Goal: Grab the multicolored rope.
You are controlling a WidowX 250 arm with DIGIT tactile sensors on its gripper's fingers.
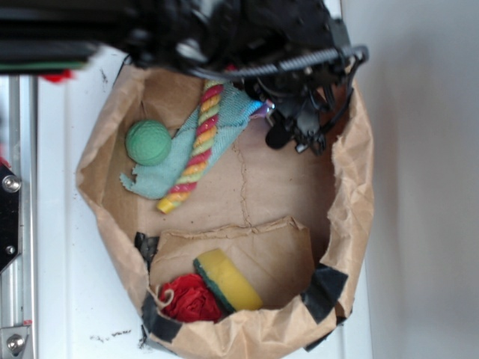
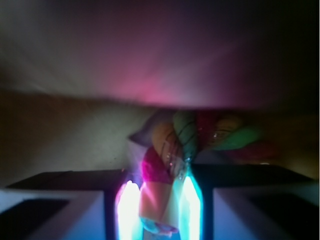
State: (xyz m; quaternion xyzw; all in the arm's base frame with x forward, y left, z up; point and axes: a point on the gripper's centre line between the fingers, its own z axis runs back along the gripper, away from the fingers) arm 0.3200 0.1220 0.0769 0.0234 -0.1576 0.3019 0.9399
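The brown paper bag [image 1: 352, 172], its walls rolled down, sits on the white desk [image 1: 67, 224]. Inside, the multicolored rope [image 1: 196, 149] lies diagonally over the teal cloth [image 1: 168, 176], with the green ball [image 1: 147, 142] just beside the cloth. A yellow sponge [image 1: 228, 280] and red yarn bundle [image 1: 191, 299] rest near the bag's lower wall. In the wrist view, the hand [image 2: 160, 210] has its fingers [image 2: 65, 210] clamped on one end of the rope. The bag's middle floor is bare.

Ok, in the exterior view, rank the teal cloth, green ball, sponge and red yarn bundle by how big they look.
1. teal cloth
2. sponge
3. red yarn bundle and green ball, too close to call; the yarn is partly hidden by the bag's rim.
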